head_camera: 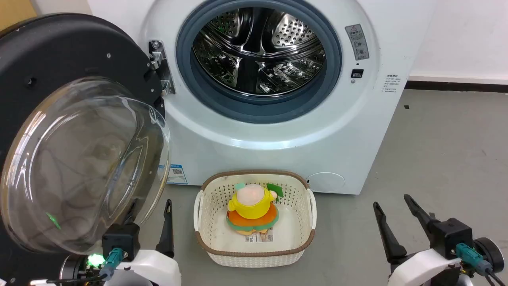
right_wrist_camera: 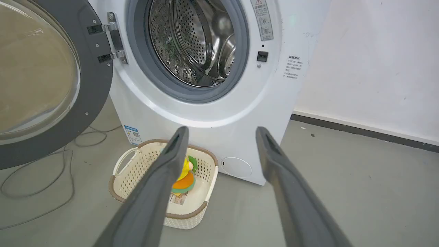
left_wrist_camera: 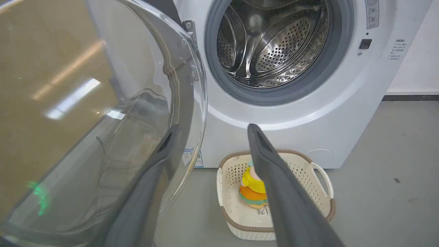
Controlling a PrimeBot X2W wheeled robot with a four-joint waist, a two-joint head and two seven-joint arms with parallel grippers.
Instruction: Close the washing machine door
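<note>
The washing machine door [head_camera: 85, 159] stands swung wide open on its left hinge, its black rim and clear glass bowl bulging toward me. The white washing machine [head_camera: 278, 135] shows its steel drum [head_camera: 258, 47] and grey gasket uncovered. My left gripper [head_camera: 149, 206] is open low beside the bowl's lower edge. In the left wrist view the door [left_wrist_camera: 85, 103] covers the left half, and one finger [left_wrist_camera: 161, 154] shows through the glass. My right gripper [head_camera: 391, 201] is open over the floor at the lower right, apart from the machine [right_wrist_camera: 240, 113] and door [right_wrist_camera: 37, 79].
A white woven basket [head_camera: 254, 173] with a brown rim stands on the floor before the machine, holding a yellow and orange plush toy [head_camera: 252, 206]. A thin cable [right_wrist_camera: 34, 178] loops on the floor under the door. A white wall [right_wrist_camera: 377, 68] runs to the machine's right.
</note>
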